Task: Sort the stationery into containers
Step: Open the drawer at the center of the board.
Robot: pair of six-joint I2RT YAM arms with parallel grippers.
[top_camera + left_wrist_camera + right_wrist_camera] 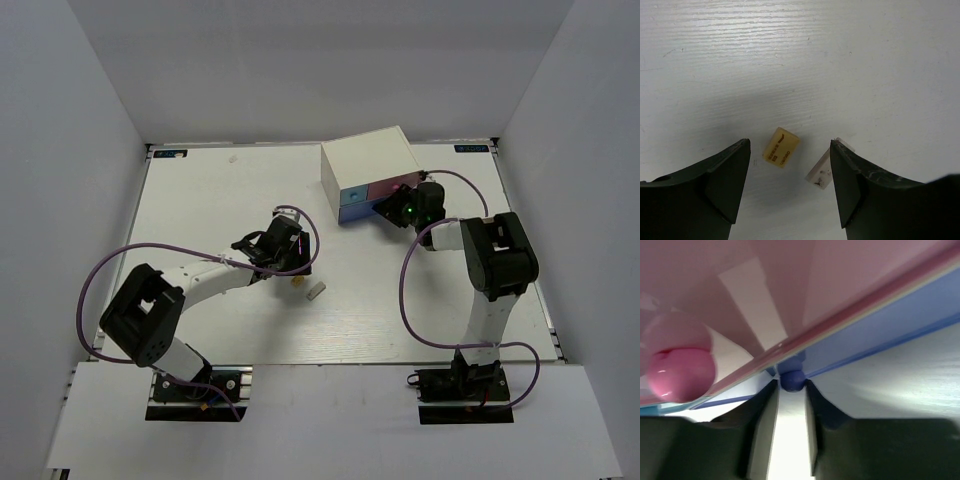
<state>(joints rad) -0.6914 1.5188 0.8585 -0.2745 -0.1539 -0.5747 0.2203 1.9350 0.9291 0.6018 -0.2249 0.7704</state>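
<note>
Found left end effector [790, 143] spread wide over tan eraser [781, 153] at tabletop [790, 50] centre, grey eraser [821, 171] just beside; right end effector [791, 390] narrow around far periwinkle drawer [880, 325] knob [792, 380], grip not confirmable.

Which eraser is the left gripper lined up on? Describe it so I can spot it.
From the white cabinet at the far edge, come left and nearer to the left gripper. Between its open fingers lies the tan eraser, with dark print on top. The other eraser beside it is pale grey and partly hidden by a finger.
</note>
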